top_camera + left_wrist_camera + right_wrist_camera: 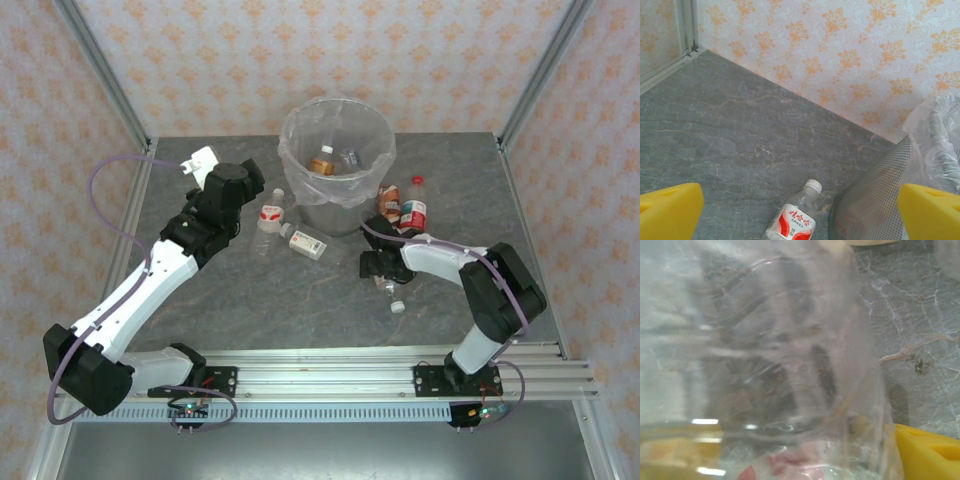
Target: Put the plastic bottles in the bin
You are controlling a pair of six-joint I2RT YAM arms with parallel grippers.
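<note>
The grey mesh bin (335,195), lined with a clear bag, stands at the back centre and holds two bottles (322,160). Left of it lie a clear plastic bottle with a red-and-white label and a small bottle with a white label. Two more bottles (412,210) stand against its right side. My left gripper (200,165) hovers open left of the bin, above one bottle (792,220) that lies beside the bin wall (870,200). My right gripper (385,272) is down at the table. Its yellow fingers (927,452) straddle a lying clear bottle (790,365), close to its sides.
Metal frame posts (110,80) and patterned walls close in the grey table. The mounting rail (330,375) runs along the near edge. A white cap end (397,307) pokes out just below the right gripper.
</note>
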